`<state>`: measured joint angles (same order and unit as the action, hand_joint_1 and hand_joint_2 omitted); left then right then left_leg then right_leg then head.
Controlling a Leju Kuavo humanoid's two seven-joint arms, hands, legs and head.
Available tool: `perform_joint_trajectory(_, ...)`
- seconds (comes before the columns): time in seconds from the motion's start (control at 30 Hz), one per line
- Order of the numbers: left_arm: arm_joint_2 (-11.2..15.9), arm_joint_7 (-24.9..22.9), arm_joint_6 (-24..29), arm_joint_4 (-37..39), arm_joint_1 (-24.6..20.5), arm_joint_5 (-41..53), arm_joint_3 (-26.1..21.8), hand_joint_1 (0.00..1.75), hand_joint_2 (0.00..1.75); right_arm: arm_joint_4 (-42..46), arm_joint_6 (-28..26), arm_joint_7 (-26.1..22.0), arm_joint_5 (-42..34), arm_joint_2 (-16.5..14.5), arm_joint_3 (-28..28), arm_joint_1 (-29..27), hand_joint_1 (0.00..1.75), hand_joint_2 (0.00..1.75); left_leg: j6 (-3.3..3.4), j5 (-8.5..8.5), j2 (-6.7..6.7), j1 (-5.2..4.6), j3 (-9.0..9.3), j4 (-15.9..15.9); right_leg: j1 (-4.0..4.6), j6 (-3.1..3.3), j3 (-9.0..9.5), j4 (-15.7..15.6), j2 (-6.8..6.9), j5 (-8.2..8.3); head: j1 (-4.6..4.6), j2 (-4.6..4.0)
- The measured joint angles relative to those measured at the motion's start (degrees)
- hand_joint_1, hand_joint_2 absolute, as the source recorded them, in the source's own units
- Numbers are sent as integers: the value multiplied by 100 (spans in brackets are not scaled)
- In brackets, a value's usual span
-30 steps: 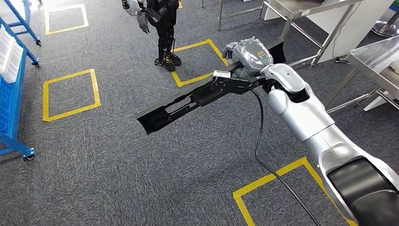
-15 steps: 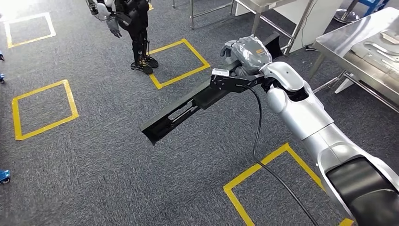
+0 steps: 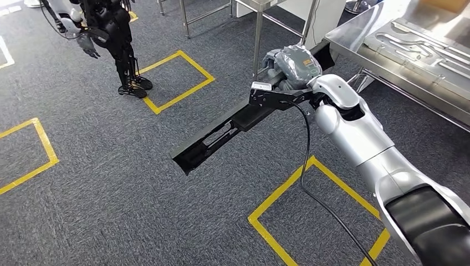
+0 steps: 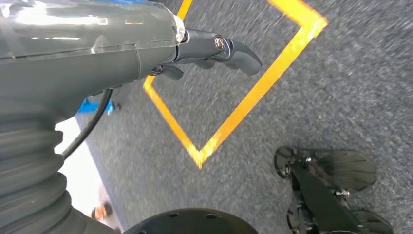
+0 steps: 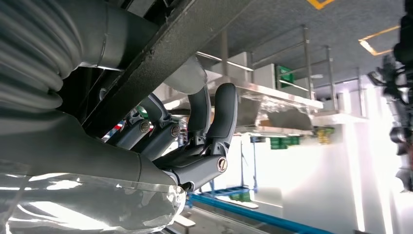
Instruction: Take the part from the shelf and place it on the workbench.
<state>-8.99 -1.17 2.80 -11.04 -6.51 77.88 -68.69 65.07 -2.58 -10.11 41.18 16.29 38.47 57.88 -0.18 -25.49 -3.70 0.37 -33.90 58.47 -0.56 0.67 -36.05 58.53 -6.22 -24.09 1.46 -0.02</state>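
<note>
as the whole head view has swung since a second ago, i read it as my camera turning, not the things moving: the steel workbench point(image 3: 354, 47) now fills the upper right of the frame, where before only a corner of it showed, so i judge the robot is turning toward the place of delivery. the right hand point(image 3: 292, 65) keeps its fingers point(image 5: 221, 117) wrapped around the long black part point(image 3: 221, 133), which hangs in the air over the carpet in the centre of the frame, one end low to the left. the left hand point(image 4: 214, 51) hangs over the floor with nothing in it, fingers a little curled. on the bench lies a pressed metal panel point(image 3: 421, 47), which may limit the free place. another robot point(image 3: 108, 39) stands upper left, well apart. table legs point(image 3: 258, 41) are just behind the part, and its long end could hit them while turning.
</note>
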Motion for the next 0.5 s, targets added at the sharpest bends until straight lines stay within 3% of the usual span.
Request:
perform_joint_trajectory(0.07,-2,-3,-3,0,-10,-12,-2,0,175,-2,2,1,0,3,-3,-5,175,175,40,19,89,1,24,-55,-19,-83,-28,-25,-116,32,0,0)
perform_joint_trajectory(0.1,-4,-5,-4,0,-16,-15,-3,0,175,-2,1,1,0,8,-9,-5,175,175,73,43,152,9,42,-98,-15,-115,-42,-14,-85,18,-1,0)
perform_joint_trajectory(0.17,-10,-9,-5,0,-25,-22,-5,0,175,-2,0,-1,-1,12,-21,14,175,175,142,92,281,30,76,-188,5,-155,-197,306,192,-193,-2,0)
perform_joint_trajectory(0.23,-10,-19,-6,0,-22,-28,-7,0,175,-8,4,-1,-2,5,-26,14,175,175,170,99,398,17,82,-207,-9,-184,-542,1037,494,-554,-3,0)
perform_joint_trajectory(0.3,-10,-32,-7,0,-12,-41,-8,0,175,-24,11,-1,-2,3,-26,-9,175,175,166,85,517,15,78,-196,-45,-224,-779,1528,572,-679,-3,0)
perform_joint_trajectory(0.33,-12,-36,-6,0,-11,-50,-9,0,175,-32,15,-1,-2,2,-26,-11,175,175,157,73,575,18,78,-186,-62,-240,-750,1475,596,-592,-2,0)
perform_joint_trajectory(0.37,-16,-38,-5,0,-12,-60,-11,0,175,-38,17,-1,-3,-1,-26,-3,175,175,142,57,633,21,82,-170,-75,-250,-609,1209,636,-426,-2,0)
perform_joint_trajectory(0.43,-25,-38,-2,0,-17,-74,-21,0,175,-44,24,-1,-5,-19,-26,46,175,175,93,6,745,7,84,-118,-59,-241,-195,427,833,-113,-3,0)
perform_joint_trajectory(0.5,-30,-38,2,0,-27,-81,-36,0,175,-49,32,-1,-11,-61,-26,94,175,175,33,-39,844,-20,82,-74,-14,-185,3,17,952,-23,-2,0)
